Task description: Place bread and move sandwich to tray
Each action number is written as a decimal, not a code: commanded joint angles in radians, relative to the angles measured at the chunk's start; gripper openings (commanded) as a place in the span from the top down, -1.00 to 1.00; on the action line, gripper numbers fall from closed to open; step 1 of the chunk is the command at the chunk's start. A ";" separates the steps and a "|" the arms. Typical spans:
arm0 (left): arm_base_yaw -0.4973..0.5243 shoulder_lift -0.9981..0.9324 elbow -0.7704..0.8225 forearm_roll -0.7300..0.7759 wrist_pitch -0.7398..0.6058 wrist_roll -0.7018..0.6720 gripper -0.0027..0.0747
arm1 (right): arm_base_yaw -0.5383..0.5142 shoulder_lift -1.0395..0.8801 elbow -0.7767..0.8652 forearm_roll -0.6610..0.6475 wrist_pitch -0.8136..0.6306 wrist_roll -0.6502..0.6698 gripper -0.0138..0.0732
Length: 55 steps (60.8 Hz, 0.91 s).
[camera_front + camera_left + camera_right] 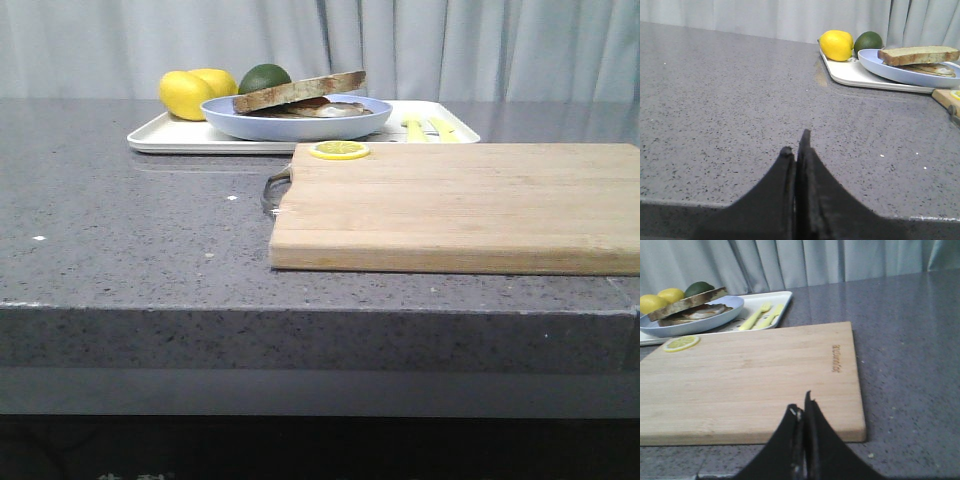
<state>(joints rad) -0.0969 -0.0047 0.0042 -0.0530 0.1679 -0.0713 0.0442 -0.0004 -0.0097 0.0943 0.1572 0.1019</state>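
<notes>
Here, grey speckled counter; tray seemingly before curtains.

The bread lies tilted atop the sandwich in the blue plate, which sits on the tray.

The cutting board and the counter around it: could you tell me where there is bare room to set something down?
The cutting board is bare except for a lemon slice at its far left corner. The grey counter left of the board is open. The tray is crowded: blue plate, sandwich, lemons, lime.
</notes>
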 commanded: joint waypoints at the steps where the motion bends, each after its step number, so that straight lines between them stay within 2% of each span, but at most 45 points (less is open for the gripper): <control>1: 0.002 -0.023 0.001 -0.010 -0.092 -0.009 0.98 | -0.047 -0.029 0.020 0.035 -0.102 -0.029 0.82; 55: 0.002 -0.023 0.001 -0.010 -0.092 -0.009 0.98 | -0.062 -0.027 0.034 0.035 -0.088 -0.029 0.82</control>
<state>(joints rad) -0.0969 -0.0047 0.0042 -0.0530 0.1637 -0.0721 -0.0107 -0.0091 0.0274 0.1261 0.1514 0.0844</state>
